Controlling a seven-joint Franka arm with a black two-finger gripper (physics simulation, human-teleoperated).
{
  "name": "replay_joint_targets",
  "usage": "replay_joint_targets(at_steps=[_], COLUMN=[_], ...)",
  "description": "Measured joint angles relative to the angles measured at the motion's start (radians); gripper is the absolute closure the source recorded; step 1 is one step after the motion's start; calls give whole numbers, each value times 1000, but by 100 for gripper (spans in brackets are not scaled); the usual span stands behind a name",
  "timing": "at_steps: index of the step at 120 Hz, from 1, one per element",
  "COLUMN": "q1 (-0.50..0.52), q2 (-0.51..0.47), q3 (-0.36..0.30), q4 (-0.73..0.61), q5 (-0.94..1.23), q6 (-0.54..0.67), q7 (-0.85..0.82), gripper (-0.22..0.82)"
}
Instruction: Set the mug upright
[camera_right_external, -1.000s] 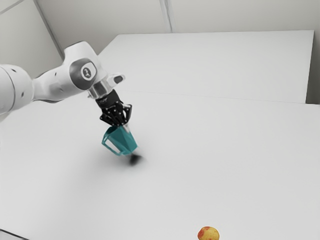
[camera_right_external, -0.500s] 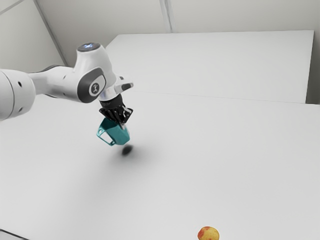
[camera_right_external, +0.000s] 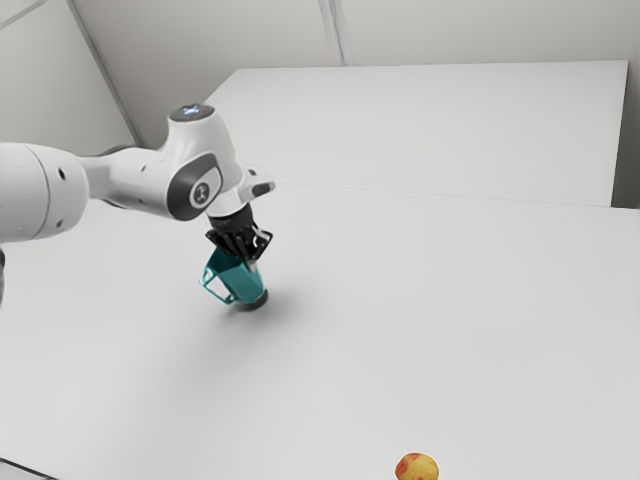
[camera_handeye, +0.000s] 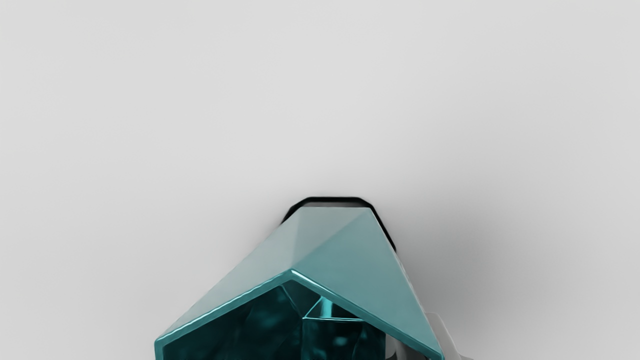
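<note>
On arm (camera_right_external: 130, 182) — round emblem (camera_right_external: 202, 193), mug (camera_right_external: 240, 280) tilted below

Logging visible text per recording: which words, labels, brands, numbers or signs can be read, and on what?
No readable text.
White emblem on the arm's dark joint cover: too small to read.
Pale marks on the arm's top cap: too small to read.
Mug and fruit: none seen.

Glossy teal mug (camera_handeye: 350, 255), w/ smooth sides
</note>
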Motion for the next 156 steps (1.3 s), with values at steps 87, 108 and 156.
replay_joint_targets(at_steps=[87,108,156], q1=[0,-3,1], q2=[-24,-63,-134], q3=[-7,-18,-22], q4=[-12,-1,211], q5=[-17,-18,6], q6=[12,-15,-188], q7=[-6,-2,7], gripper=[11,5,1])
